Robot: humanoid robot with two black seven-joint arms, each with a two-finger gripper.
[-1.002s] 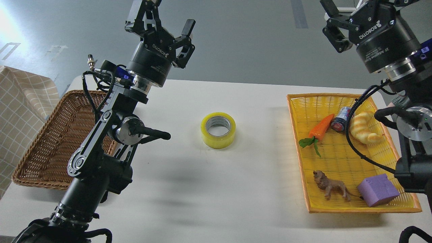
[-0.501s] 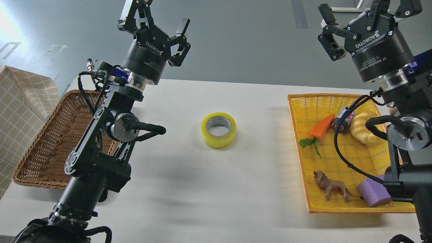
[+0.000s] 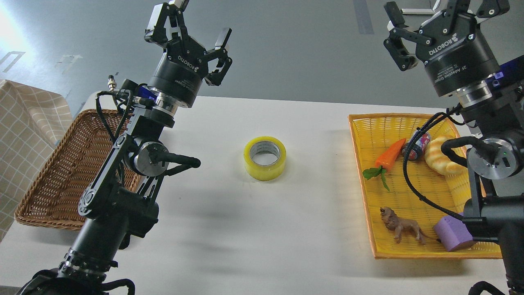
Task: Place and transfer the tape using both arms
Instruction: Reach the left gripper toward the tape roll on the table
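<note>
The yellow tape roll (image 3: 265,158) lies flat on the white table (image 3: 266,229) near its middle, grey-white core facing up. My left gripper (image 3: 190,24) is raised high at the upper left, fingers spread open and empty, well left of and above the tape. My right gripper (image 3: 442,8) is raised at the upper right above the yellow tray, fingers spread open and empty; its upper fingertips run out of the top of the view.
A brown wicker basket (image 3: 61,180) stands at the table's left, partly behind my left arm. A yellow tray (image 3: 374,135) at the right holds a toy carrot (image 3: 389,155), a can (image 3: 415,146), a croissant toy (image 3: 438,157), a lion figure (image 3: 401,228) and a purple block (image 3: 452,237).
Both arms have barely moved; the right arm now hides more of the purple block and croissant. The tape has not moved.
</note>
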